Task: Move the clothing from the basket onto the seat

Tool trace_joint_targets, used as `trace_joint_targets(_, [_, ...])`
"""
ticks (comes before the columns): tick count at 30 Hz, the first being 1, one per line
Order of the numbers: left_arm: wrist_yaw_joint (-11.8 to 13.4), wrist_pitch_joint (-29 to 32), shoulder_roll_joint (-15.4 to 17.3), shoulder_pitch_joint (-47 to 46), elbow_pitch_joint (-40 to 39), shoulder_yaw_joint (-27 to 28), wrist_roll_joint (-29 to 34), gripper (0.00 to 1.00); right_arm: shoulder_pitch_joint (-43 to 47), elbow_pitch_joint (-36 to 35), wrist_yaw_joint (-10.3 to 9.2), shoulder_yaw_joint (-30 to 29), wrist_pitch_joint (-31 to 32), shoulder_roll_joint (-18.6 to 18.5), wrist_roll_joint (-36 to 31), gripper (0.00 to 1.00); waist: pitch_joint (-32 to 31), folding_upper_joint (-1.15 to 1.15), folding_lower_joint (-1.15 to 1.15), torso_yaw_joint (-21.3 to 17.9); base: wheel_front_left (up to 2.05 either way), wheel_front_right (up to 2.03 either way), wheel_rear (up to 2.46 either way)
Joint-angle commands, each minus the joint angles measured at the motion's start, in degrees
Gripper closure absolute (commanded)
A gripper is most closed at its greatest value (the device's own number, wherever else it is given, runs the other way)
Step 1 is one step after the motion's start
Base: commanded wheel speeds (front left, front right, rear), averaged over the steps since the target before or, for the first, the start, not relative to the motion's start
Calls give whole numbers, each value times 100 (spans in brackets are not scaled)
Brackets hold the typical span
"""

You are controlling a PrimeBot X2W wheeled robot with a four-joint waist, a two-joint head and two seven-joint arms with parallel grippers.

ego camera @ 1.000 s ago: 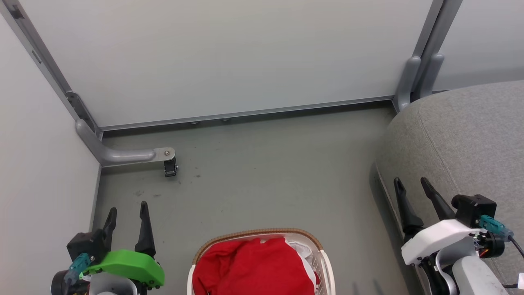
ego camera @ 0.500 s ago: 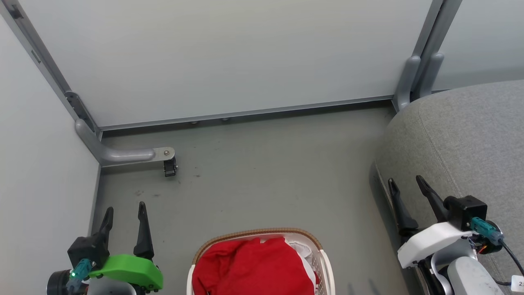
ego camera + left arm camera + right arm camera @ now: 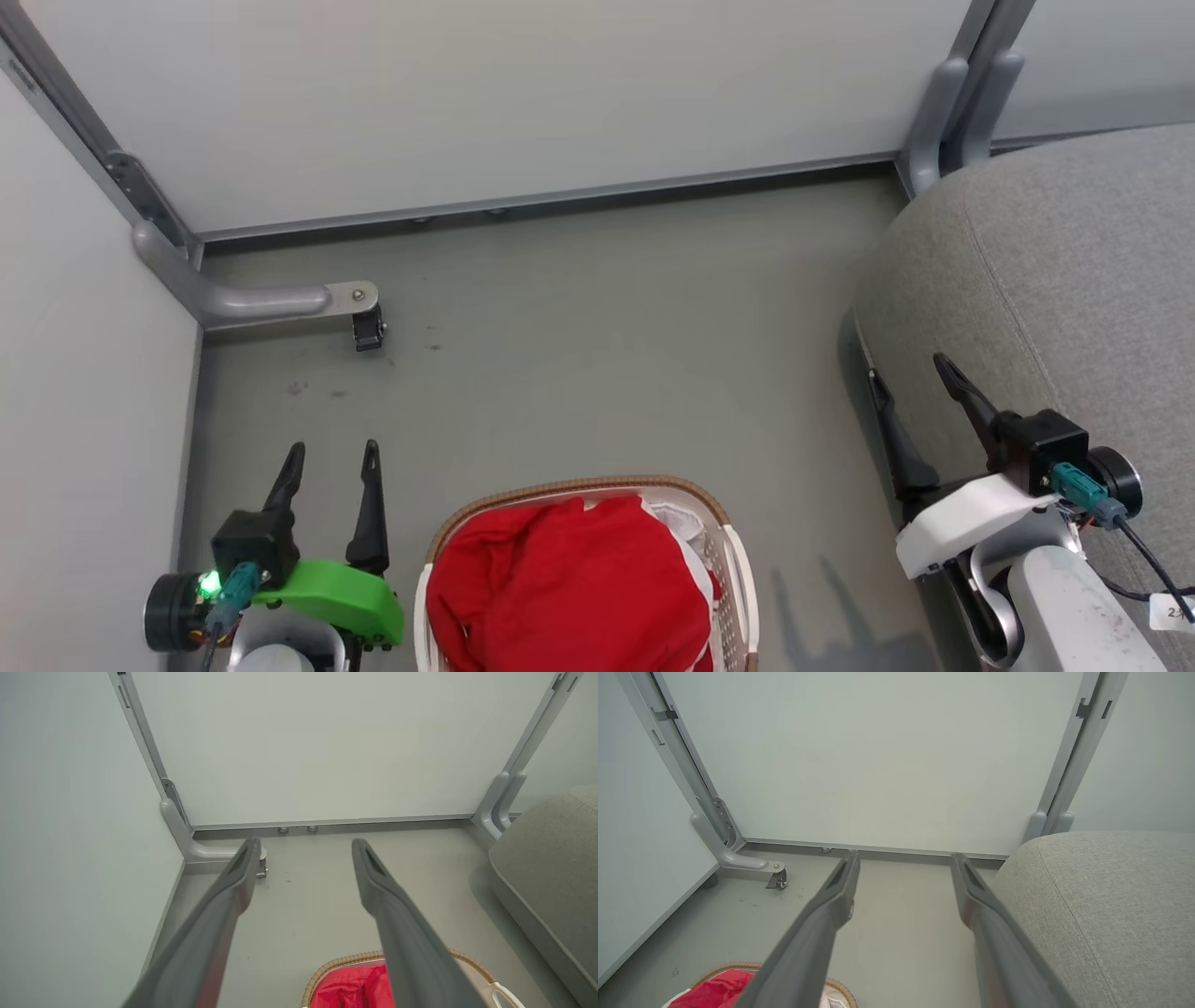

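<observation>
- Along the floor's [image 3: 607, 355] near edge, the basket [image 3: 579, 486] holds the clothing [image 3: 569, 588], a red heap. More of both shows than a second ago, since the head camera has tipped down.
- Left gripper [image 3: 334, 448], fingers apart and empty, now stands nearer the basket's left rim.
- Right gripper [image 3: 906, 367], fingers apart and empty, hovers by the seat's [image 3: 1074, 280] left edge, at the floor's right side.
- White tag [image 3: 1172, 611] on the right arm's cable: print too small to read.
- Castor bracket [image 3: 359, 322] in the floor's far left corner, well apart from the basket.
</observation>
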Motion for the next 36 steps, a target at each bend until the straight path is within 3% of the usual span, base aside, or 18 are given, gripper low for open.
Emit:
trace_joint_targets(1, [-22,-50,0,-169,71,-66,109,0,-138,-36,-4,-8,-57,-38,-116,0,431,0,0,-147,0,0,0])
trace_joint_targets(12, [-94,-96,8,-922,813,-851,248,0,-498,-183,-4,150,-111,17,-157,0,1484,0,0,-482,0,0,0])
trace_joint_targets(25, [-98,-96,115,-1724,1537,-1309,4,0,-1014,-255,-5,401,-110,190,-23,0,2648,0,0,-910,0,0,0])
trace_joint_targets(36, [-98,-95,397,-2401,2911,-1824,-326,0,-1294,-156,-5,820,-110,300,180,0,3354,0,0,-1209,0,0,0])
